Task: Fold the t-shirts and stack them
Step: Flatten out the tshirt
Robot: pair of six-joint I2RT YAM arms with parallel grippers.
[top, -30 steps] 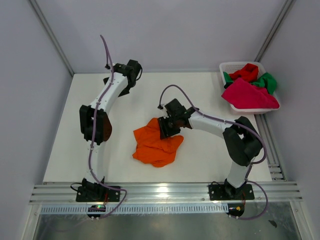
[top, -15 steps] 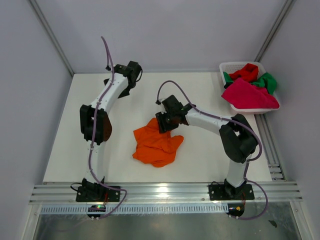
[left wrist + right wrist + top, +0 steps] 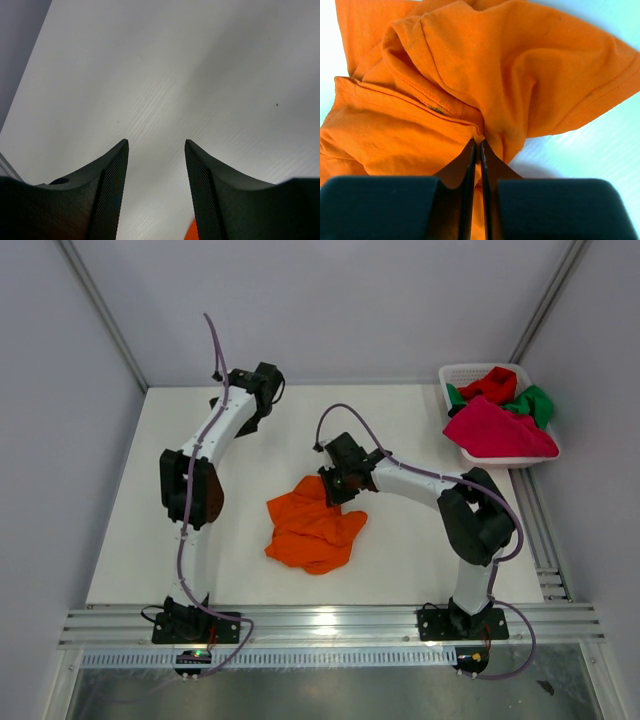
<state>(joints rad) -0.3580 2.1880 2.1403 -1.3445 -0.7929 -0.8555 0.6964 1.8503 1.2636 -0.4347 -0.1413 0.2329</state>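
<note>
The surface has the orange t-shirt crumpled around its middle, a bit toward the near edge. The right gripper is pinched tight on a fold at its far side; the left gripper gapes empty near the far edge. I'd lift slowly so it unfurls.

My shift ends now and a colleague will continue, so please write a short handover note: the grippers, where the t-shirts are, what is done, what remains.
Left gripper: open, holding nothing, over bare table at the far left.
Right gripper: shut on a fold of the orange t-shirt, which lies crumpled mid-table.
Magenta-pink t-shirt, red t-shirt and green t-shirt are piled in the white basket at the far right corner.
Done: nothing folded or stacked.
To do: spread and fold the orange one, then fetch, fold and stack the other three.
</note>
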